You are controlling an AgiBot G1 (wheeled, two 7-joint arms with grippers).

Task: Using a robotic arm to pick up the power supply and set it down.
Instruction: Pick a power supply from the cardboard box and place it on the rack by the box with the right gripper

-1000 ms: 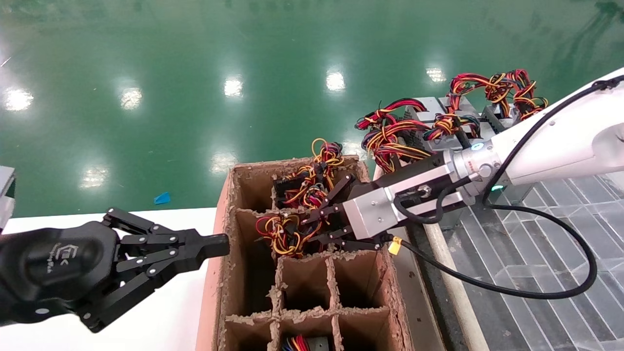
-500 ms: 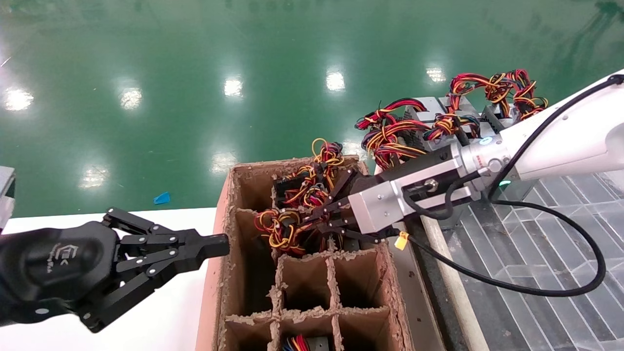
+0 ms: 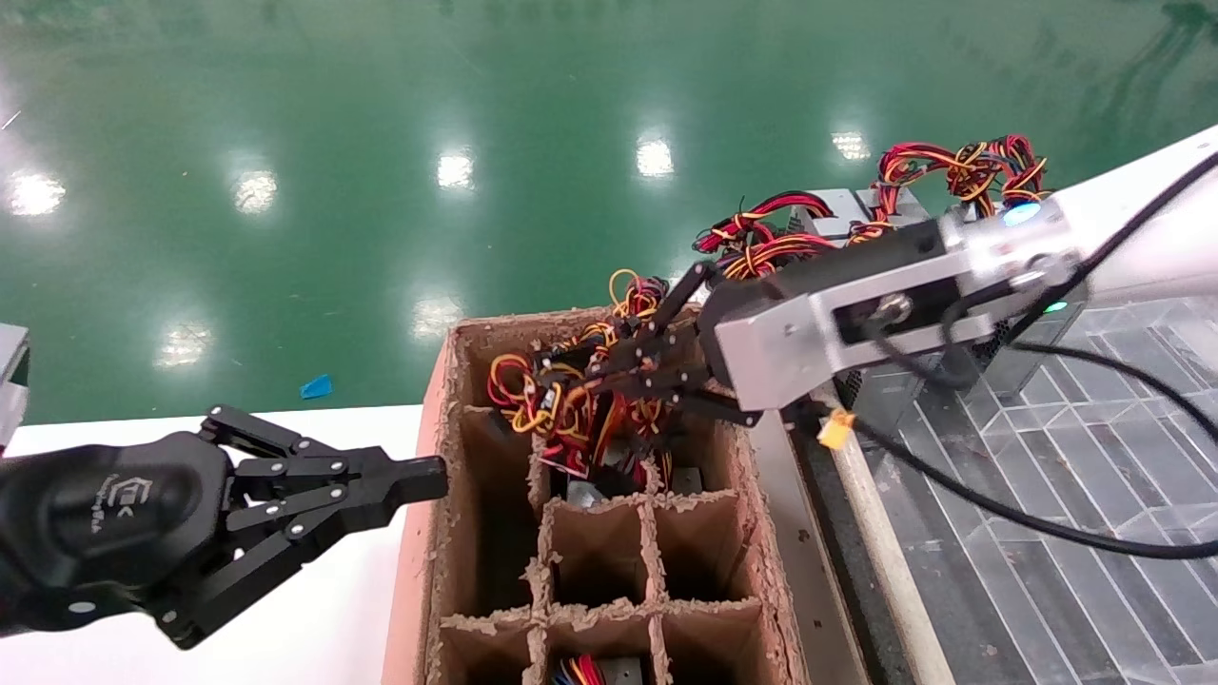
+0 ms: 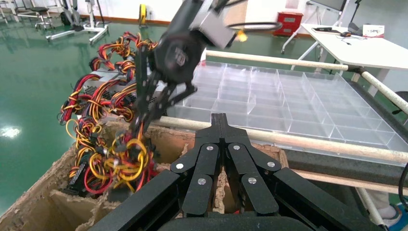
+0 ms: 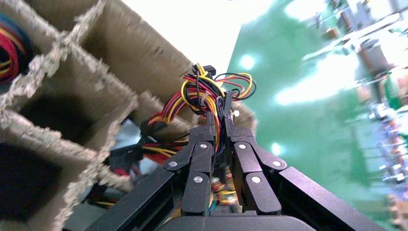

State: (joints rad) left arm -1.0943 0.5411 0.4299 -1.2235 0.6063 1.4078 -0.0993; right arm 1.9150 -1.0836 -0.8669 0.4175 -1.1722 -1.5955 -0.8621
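This is a factory or industrial workshop hall. A glossy green painted floor point(image 3: 381, 143) mirrors rows of ceiling lights. A worn cardboard crate with dividers point(image 3: 590, 561) stands beside a clear plastic compartment tray point(image 4: 298, 101), and grey wired units point(image 3: 847, 224) are lined up in a batch. White work tables point(image 4: 365, 48) and equipment stands point(image 4: 72, 19) fill the background.

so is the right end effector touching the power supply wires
Touching. The right wrist view shows the right end effector pinched shut on the power supply's wire bundle, strands running between its fingertips.
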